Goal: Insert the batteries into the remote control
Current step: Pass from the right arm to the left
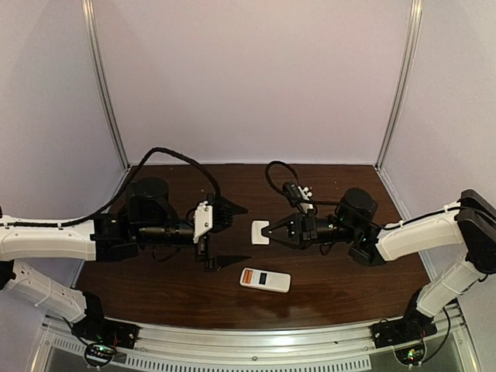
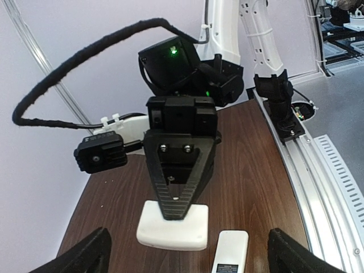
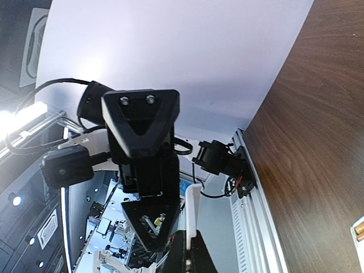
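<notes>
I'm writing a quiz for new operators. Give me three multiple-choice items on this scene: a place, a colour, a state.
1. Where does the small flat white rectangular remote control lie?
A) on the dark brown wooden table, nearer the arm bases than the left tool and right tool
B) lifted in the air
C) against the far wall

2. What colour is the small square plastic cover piece in the right tool?
A) orange
B) white
C) green

3. How is the left tool?
A) shut on a battery
B) shut, empty
C) open, empty

Key: A, it lies flat below both tools in the top view; B, white shows in the shut jaws; C, its jaws stand wide apart, nothing between.
</notes>
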